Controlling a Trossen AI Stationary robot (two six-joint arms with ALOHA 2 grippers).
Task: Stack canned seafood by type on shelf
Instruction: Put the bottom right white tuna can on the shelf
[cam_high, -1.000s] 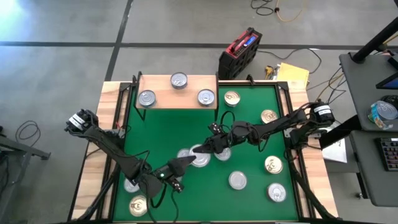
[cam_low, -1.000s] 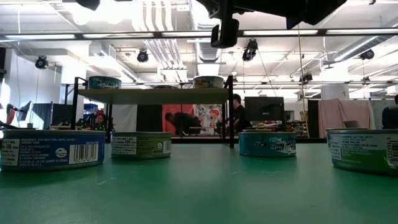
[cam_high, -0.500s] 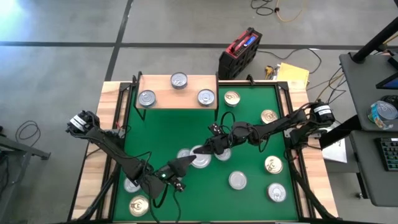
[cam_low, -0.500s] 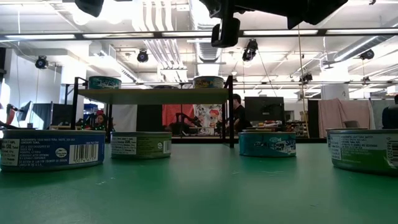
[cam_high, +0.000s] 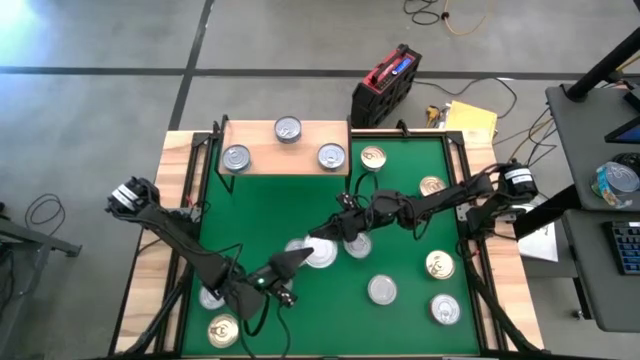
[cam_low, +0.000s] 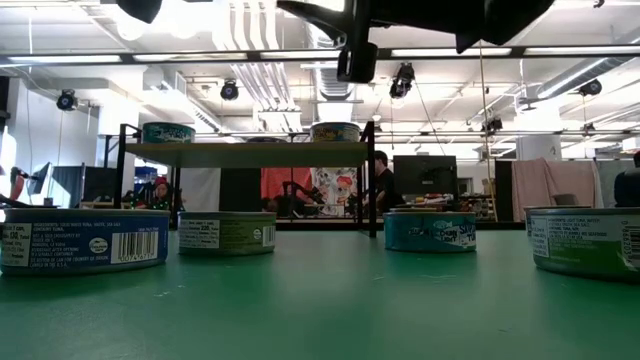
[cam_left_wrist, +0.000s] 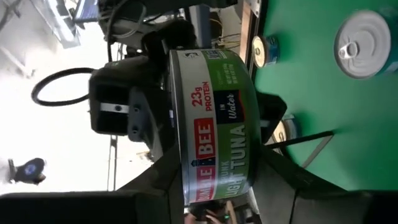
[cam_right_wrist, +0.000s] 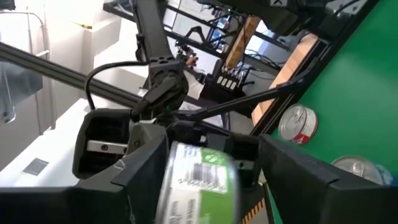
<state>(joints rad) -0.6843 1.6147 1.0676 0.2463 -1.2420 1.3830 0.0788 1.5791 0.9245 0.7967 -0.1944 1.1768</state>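
Tuna tin (cam_left_wrist: 214, 124), green label, silver lid, between both claws above mat.

Bright, even overhead room light — glare off ceiling tubes (cam_low: 250, 52), motion-blurred tin (cam_right_wrist: 196, 183), soft shadows.

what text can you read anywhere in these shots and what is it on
"23g PROTEIN" on the green tuna tin held between the left claw and right claw.
"IN Water" on the same tin.
"BEE" and "TUNA" on the same tin; the words around them are cut off.
Labels on the blue tin, the green tin and the teal tin on the mat: too small to read.
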